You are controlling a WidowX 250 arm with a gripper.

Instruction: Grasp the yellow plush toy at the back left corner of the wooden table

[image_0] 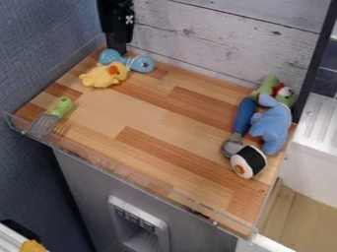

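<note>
The black gripper [117, 43] hangs at the top left, over the back left corner of the wooden surface, right by a light blue dumbbell-shaped toy [141, 64]. Whether it touches that toy I cannot tell. A yellow plush duck [104, 75] with an orange bill lies just in front of the blue toy. At the left edge lies a spatula with a green handle [62, 107]. On the right are a blue plush toy [272, 124], a spoon with a dark blue handle [244, 115], a sushi roll toy [249, 162] and a green plush toy [268, 85] with red and white on it.
The wooden surface [158, 118] has a low clear rim [135, 179] along its front. A whitewashed plank wall [211, 42] stands behind, a blue wall [39, 44] at left. A white fixture [316, 147] adjoins the right side, with a dark post [315, 59] at the back right.
</note>
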